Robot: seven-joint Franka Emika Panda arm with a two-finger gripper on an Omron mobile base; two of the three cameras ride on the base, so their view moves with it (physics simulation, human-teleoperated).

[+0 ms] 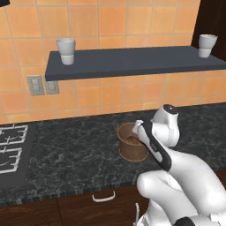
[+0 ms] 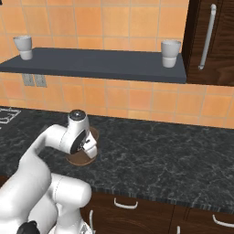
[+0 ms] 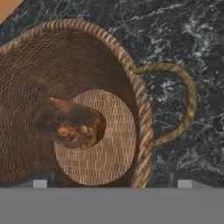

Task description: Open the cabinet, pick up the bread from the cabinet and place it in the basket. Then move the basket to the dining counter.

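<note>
The brown basket (image 1: 128, 152) stands on the black speckled counter (image 1: 70, 154), partly behind my arm. Inside it lies the bread (image 3: 72, 124), a dark-brown lump resting on the woven floor toward one wall; a bit of the bread (image 1: 132, 140) also shows from the left base view. My gripper (image 3: 111, 183) hangs just above the basket (image 3: 109, 148), open and empty, one fingertip (image 3: 39, 183) over the inside and the other outside the rim by the loop handle (image 3: 188, 100). The dark cabinet (image 2: 215, 41) at upper right is shut. The dining counter is out of view.
A dark wall shelf (image 1: 132, 62) above the counter carries two white cups (image 1: 66, 50) (image 1: 206, 45). A stove (image 1: 11, 148) lies at the left. Wall sockets (image 1: 43, 86) sit under the shelf. Drawers with pale handles (image 2: 125, 204) run below the counter edge.
</note>
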